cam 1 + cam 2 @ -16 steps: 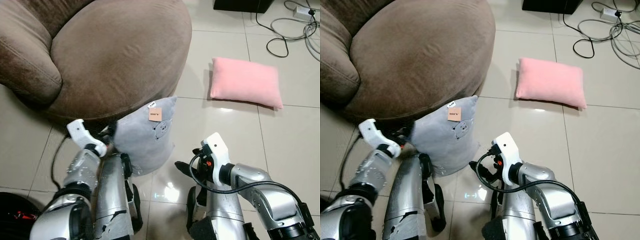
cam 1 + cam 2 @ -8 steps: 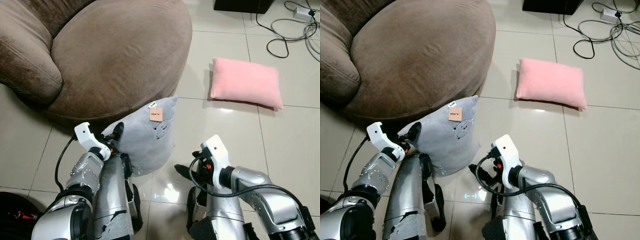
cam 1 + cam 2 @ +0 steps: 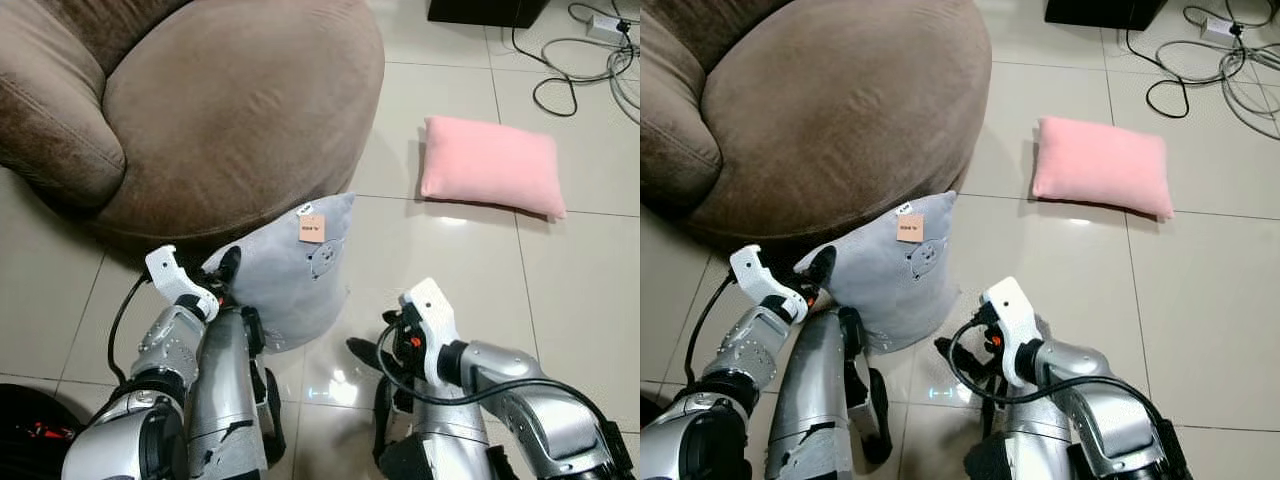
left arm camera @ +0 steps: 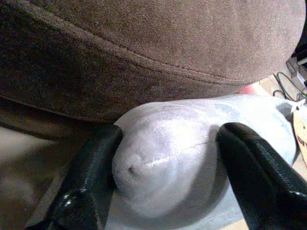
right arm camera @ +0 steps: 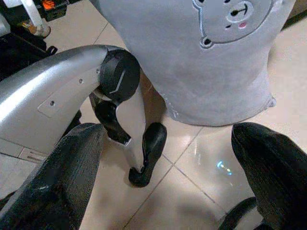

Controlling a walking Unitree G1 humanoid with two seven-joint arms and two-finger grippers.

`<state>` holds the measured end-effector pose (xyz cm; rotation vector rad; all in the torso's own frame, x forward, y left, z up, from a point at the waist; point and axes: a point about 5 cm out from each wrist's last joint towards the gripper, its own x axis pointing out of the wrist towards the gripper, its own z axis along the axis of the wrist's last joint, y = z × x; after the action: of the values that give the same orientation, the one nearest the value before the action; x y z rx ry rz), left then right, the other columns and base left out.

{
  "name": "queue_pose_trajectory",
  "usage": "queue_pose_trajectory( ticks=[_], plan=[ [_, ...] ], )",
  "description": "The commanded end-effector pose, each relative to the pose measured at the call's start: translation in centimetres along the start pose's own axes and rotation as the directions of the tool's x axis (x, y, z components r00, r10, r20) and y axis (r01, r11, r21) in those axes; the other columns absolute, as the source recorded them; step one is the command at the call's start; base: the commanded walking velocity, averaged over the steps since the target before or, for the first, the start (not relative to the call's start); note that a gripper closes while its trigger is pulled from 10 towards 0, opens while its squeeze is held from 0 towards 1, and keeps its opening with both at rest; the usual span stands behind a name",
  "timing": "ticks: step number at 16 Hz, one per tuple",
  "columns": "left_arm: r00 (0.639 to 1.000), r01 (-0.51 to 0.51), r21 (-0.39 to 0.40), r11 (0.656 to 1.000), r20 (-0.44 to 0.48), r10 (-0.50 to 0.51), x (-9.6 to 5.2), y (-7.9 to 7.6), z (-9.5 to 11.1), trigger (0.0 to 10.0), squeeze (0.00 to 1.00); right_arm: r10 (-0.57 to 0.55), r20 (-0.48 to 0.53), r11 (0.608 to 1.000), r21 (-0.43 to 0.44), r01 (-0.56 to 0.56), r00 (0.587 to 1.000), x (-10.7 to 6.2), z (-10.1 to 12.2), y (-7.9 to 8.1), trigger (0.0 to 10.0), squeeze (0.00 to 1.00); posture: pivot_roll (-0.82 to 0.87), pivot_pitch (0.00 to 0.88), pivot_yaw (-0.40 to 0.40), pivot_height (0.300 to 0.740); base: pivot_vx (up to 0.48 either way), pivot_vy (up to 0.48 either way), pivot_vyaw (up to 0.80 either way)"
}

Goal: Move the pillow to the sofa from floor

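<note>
Your left gripper jaws grasp the grey pillow corner beside the sofa. Your right gripper hangs with jaws released.

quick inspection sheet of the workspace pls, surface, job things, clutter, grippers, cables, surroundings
surface: glossy beige tile floor.
job's things: grey pillow with a tag, standing on the floor against the brown sofa.
clutter: pink pillow lying flat on the floor, apart from the grey one.
grippers: left gripper shut on a corner of the grey pillow; right gripper open, low over the floor beside that pillow, holding nothing.
cables: loose cables on the floor at the far right.
surroundings: dark object at the far edge.
</note>
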<state>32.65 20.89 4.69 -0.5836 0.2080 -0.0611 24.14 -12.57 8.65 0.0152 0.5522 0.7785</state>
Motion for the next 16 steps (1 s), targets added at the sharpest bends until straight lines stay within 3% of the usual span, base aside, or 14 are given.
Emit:
queue_pose_trajectory(
  ticks=[1, 11, 16],
  plan=[
    [0.999, -0.037, -0.018, 0.999, -0.02, 0.036, -0.4, 0.5, -0.9, 0.0, 0.0, 0.013, -0.009, 1.0, 0.003, -0.013, 1.0, -0.3, -0.3, 0.4, 10.0, 0.0, -0.04, 0.324, 0.001, 0.525, 0.0, 0.0, 0.0],
    [0.995, -0.103, -0.01, 0.995, -0.018, 0.103, -1.3, 1.8, -1.4, 0.0, 0.0, 0.019, -0.027, 1.0, 0.015, -0.019, 0.999, -0.9, -1.0, 1.3, 10.0, 0.0, -0.04, 0.323, 0.0, 0.525, 0.0, 0.0, 0.0],
    [0.994, -0.112, -0.022, 0.993, -0.014, 0.112, -1.3, 1.7, -1.6, 0.0, 0.0, 0.015, -0.025, 1.0, 0.012, -0.015, 1.0, -1.1, -0.8, 1.2, 10.0, 0.0, -0.05, 0.294, -0.01, 0.525, 0.0, 0.0, 0.0]
  ],
)
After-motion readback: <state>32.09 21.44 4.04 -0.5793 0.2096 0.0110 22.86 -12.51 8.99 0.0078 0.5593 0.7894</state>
